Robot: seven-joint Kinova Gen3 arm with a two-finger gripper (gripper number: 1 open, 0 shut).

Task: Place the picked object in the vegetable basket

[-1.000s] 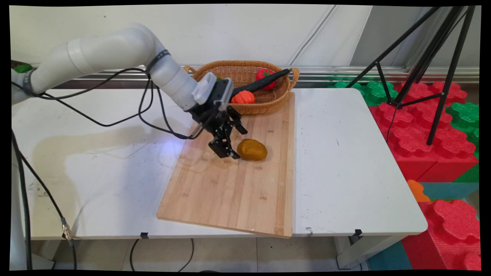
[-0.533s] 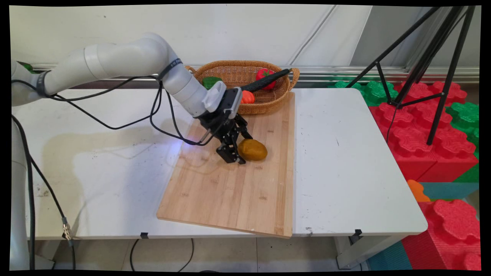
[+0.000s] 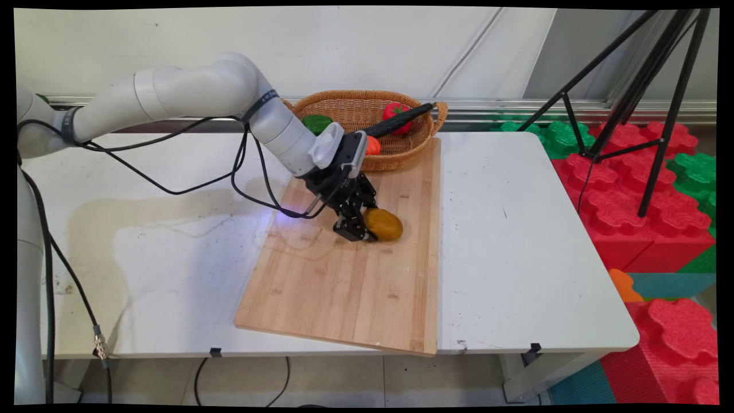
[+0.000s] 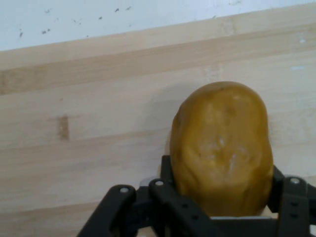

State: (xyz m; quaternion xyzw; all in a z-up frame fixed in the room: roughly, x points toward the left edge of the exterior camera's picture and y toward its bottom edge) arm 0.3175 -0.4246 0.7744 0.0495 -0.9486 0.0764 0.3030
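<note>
A brown potato [image 3: 387, 223] [image 4: 222, 143] lies on the far half of a wooden cutting board [image 3: 344, 287] [image 4: 98, 123]. My gripper [image 3: 367, 230] [image 4: 219, 190] reaches down from the left and is shut on the potato's left end. In the hand view one finger [image 4: 167, 170] presses its left side and the other [image 4: 277, 180] its right side. The potato rests on the board.
A wicker basket [image 3: 401, 158] stands at the board's far end with a red tomato [image 3: 395, 110], a green vegetable [image 3: 316, 122], an orange one [image 3: 373, 146] and a long black tool [image 3: 401, 117]. A black tripod [image 3: 631, 97] and red and green foam blocks [image 3: 631, 189] are right of the table.
The gripper moved right and down onto the potato, and its fingers closed from wide open onto it. The potato shifted slightly to the right.
</note>
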